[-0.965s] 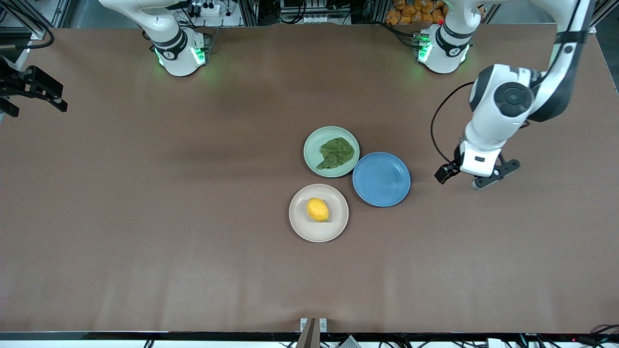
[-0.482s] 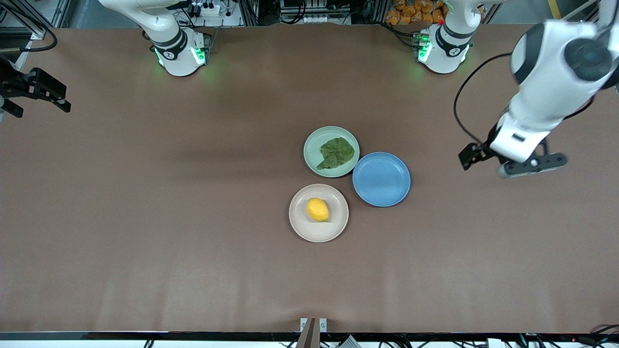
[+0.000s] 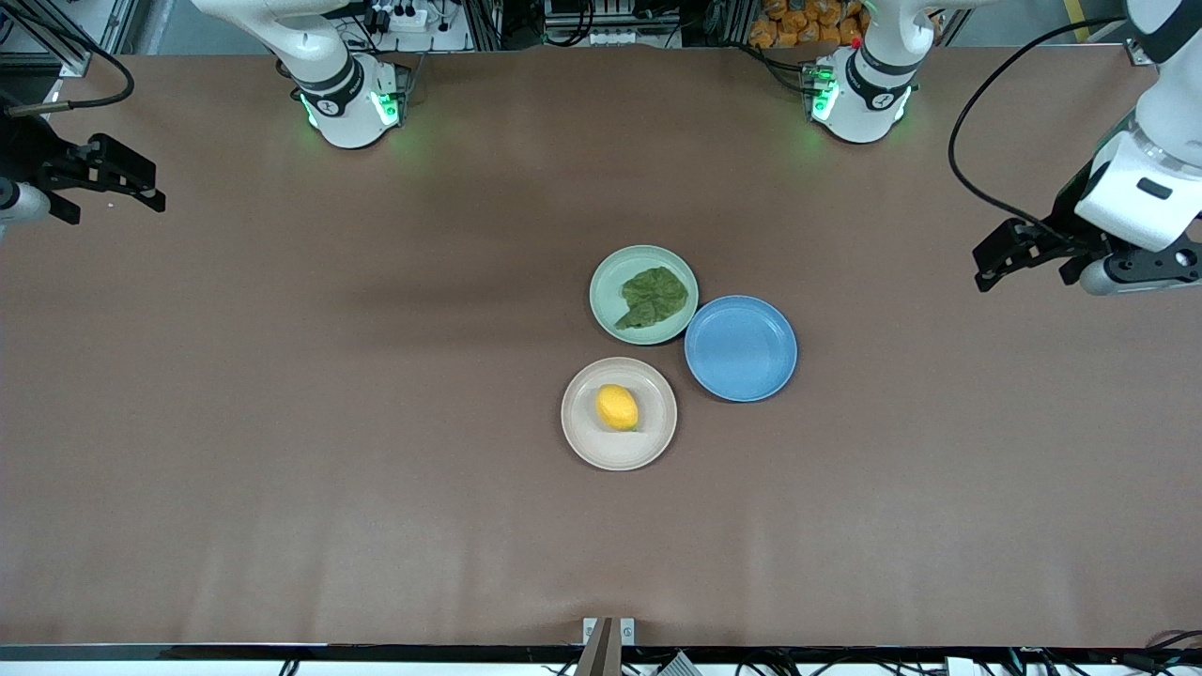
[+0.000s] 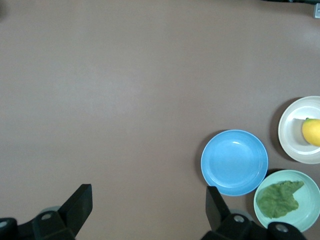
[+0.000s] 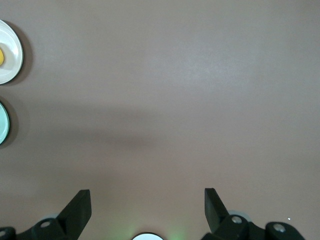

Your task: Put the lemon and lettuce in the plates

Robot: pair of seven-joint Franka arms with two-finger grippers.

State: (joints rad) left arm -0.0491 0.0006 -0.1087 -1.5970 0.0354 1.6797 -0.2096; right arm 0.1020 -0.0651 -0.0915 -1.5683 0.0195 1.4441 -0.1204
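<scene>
Since the lemon (image 3: 617,407) already sits in the cream plate (image 3: 582,439) and, at its 12 o'clock, the lettuce (image 3: 652,298) in the mint plate (image 3: 608,272), we should park both empty, open tools, left tool (image 3: 1042,261) and right tool (image 3: 111,184), over bare worktop (image 3: 282,469), clear of all 3 plates.

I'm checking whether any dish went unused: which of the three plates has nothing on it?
The blue plate, toward the left arm's end of the table. The mint green plate holds the lettuce, and the cream plate holds the lemon.

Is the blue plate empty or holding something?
Empty: the blue plate shows only bare glazed surface, both from the front and the left wrist view.
</scene>
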